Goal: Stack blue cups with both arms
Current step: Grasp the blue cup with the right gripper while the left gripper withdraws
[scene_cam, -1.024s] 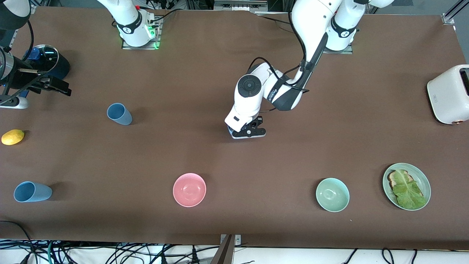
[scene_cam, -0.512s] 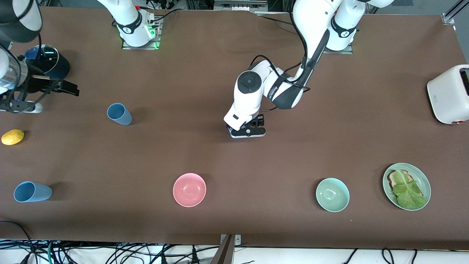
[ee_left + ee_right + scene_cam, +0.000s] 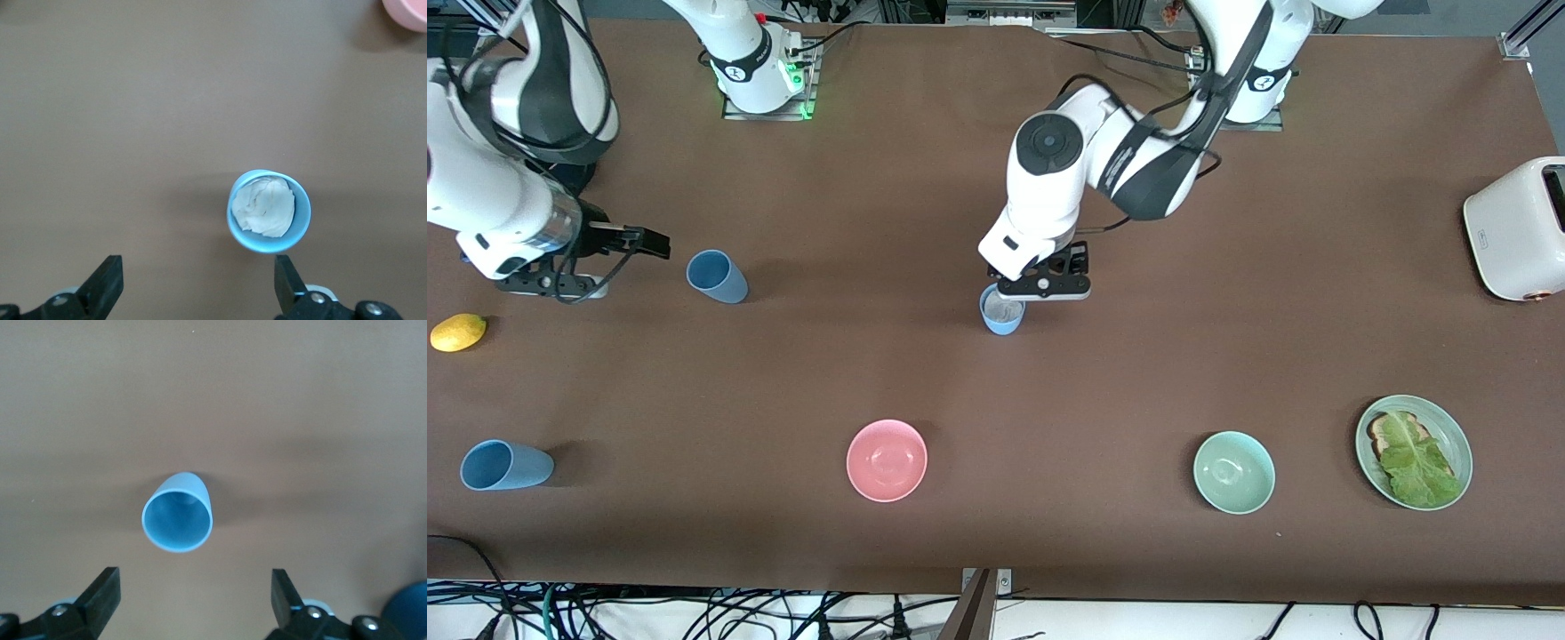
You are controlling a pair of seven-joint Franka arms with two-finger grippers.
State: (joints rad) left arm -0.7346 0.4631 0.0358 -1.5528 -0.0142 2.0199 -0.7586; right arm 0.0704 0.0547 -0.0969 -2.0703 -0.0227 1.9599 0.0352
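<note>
Three light-blue cups are on the brown table. One cup (image 3: 1001, 313) at mid-table holds a crumpled white wad; it also shows in the left wrist view (image 3: 269, 211). My left gripper (image 3: 1043, 286) hangs open and empty just above and beside it (image 3: 197, 293), with the cup outside the fingers. A second, empty cup (image 3: 717, 276) shows in the right wrist view (image 3: 177, 513). My right gripper (image 3: 551, 284) is open and empty (image 3: 193, 613), over the table toward the right arm's end from that cup. A third cup (image 3: 505, 465) sits near the front edge.
A pink bowl (image 3: 887, 460), a green bowl (image 3: 1233, 472) and a green plate (image 3: 1451, 427) with toast and lettuce lie along the front. A white toaster (image 3: 1516, 229) stands at the left arm's end. A lemon (image 3: 458, 332) lies at the right arm's end.
My left gripper has risen and drawn back toward its base, uncovering the blue cup with the white wad. My right arm has swung in toward the second cup.
</note>
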